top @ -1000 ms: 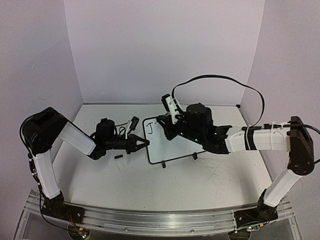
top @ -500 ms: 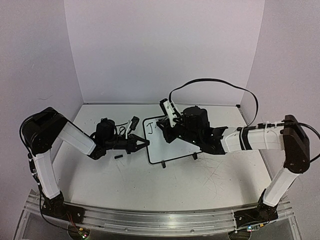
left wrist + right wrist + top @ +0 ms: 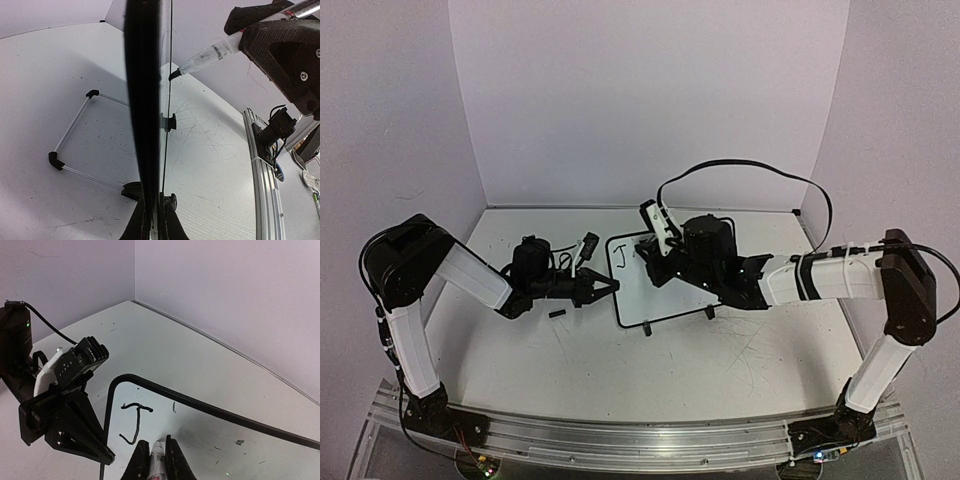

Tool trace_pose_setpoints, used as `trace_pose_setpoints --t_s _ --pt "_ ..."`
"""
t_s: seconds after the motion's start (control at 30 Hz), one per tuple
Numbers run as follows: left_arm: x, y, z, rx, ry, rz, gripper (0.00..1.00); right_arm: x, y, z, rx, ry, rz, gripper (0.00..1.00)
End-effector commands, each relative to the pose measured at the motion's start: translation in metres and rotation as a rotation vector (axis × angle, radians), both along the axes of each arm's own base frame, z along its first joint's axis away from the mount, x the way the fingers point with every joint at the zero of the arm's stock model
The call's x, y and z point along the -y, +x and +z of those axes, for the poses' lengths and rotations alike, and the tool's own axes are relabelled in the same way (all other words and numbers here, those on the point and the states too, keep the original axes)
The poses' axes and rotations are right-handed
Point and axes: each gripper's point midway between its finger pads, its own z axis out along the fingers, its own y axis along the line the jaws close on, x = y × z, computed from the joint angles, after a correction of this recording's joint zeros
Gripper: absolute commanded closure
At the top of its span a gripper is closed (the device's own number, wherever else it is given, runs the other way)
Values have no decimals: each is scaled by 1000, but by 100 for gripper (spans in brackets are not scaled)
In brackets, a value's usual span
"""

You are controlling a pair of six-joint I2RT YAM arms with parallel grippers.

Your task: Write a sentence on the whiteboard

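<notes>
The whiteboard (image 3: 672, 296) stands on the table, tilted back on its two black feet. My left gripper (image 3: 607, 287) is shut on its left edge, which in the left wrist view is a dark band (image 3: 142, 100) rising from the jaws. My right gripper (image 3: 656, 256) is shut on a white marker (image 3: 158, 460). The marker's black tip (image 3: 173, 76) is at the board's face, just right of the lettering. Of the sentence, only a black "J" (image 3: 136, 422) and a short stroke (image 3: 173, 407) show, near the board's upper left corner.
A small black cap-like piece (image 3: 557, 314) lies on the scratched tabletop below the left gripper. The right arm's black cable (image 3: 750, 165) loops above the board. Purple walls close in the back and sides. The metal rail (image 3: 640, 440) runs along the near edge.
My right arm has shifted a little to the left and carried the marker along the board's upper part. The left gripper and the board have stayed put.
</notes>
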Motion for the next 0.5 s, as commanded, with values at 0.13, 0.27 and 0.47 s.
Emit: trace_pose_setpoints --t_s 0.13,0.27,0.47 --pt "1 4 3 42 31 9 100 -8 8 18 49 32 -15 100" --pt "1 4 3 41 32 9 100 -11 9 16 48 30 -8 100" --pt "1 4 3 43 34 9 100 -15 9 11 34 33 8 100"
